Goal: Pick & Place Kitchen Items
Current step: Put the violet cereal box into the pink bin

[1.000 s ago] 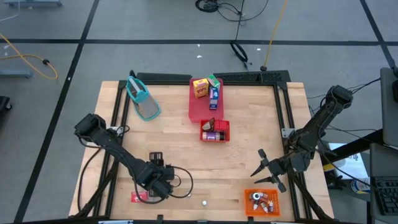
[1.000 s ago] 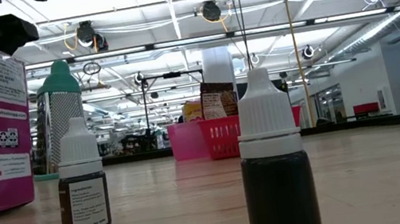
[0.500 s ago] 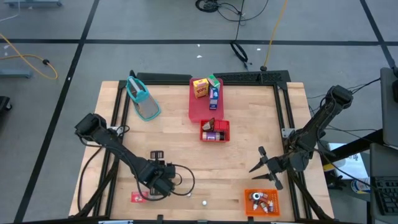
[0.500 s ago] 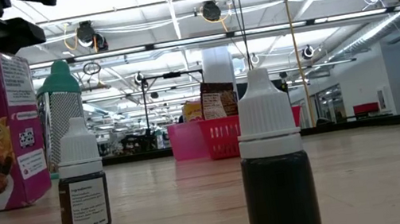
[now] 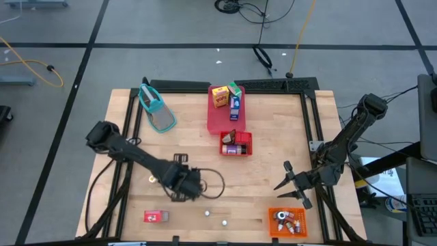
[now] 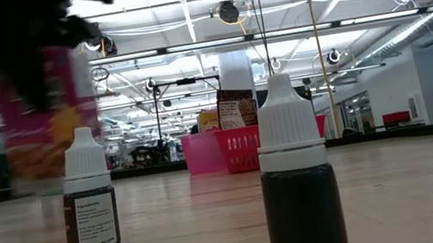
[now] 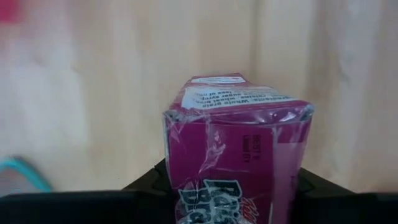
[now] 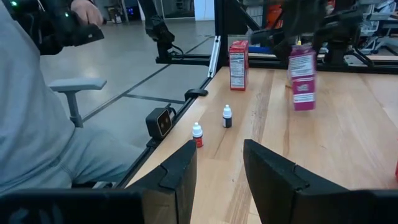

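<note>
- My left gripper (image 5: 183,184) is clamped on the pink carton (image 7: 239,143), fingers pressing its two broad sides. It sits over the near-left part of the table (image 5: 273,137).
- In the low view the carton looks clear of the wood, held upright. It hangs behind the two small bottles (image 6: 90,203) (image 6: 299,183) standing near the front edge.
- A red carton (image 8: 237,64) stands by the front-left corner, not yet collected.
- My right gripper (image 5: 290,184) waits near the right edge with its fingers spread and empty, just behind the orange bin (image 5: 273,213).
- The red tray (image 5: 217,119) at the back already carries cartons, so that seems the likely destination.
</note>
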`<act>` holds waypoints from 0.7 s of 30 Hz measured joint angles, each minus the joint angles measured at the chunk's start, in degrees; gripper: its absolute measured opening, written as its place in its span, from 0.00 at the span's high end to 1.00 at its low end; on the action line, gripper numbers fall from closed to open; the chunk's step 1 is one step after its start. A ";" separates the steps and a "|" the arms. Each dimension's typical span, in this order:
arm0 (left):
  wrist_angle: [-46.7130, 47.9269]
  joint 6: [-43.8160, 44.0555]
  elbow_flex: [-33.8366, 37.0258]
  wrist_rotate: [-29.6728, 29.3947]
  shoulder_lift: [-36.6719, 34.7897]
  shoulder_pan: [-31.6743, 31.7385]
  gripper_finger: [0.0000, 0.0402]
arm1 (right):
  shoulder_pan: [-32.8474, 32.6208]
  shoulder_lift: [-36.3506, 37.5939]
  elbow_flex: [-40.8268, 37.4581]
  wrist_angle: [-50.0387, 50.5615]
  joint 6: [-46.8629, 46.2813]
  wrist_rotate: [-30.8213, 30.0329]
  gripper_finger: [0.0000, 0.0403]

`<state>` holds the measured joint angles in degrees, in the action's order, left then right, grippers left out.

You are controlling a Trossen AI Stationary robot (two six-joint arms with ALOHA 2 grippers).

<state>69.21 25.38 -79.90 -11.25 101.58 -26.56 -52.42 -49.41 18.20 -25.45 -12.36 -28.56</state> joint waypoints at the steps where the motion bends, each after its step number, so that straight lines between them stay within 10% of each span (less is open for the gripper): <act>1: 0.81 -0.86 -0.98 -1.11 0.00 0.92 0.63 | 0.00 0.00 0.00 0.00 0.02 0.06 0.69; 21: 3.97 -25.07 -12.07 -6.92 -0.07 21.05 0.63 | 0.00 0.00 0.00 0.08 0.02 0.07 0.69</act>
<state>73.18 0.31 -91.97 -18.17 101.51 -5.51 -52.42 -49.41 18.20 -25.37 -12.34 -28.48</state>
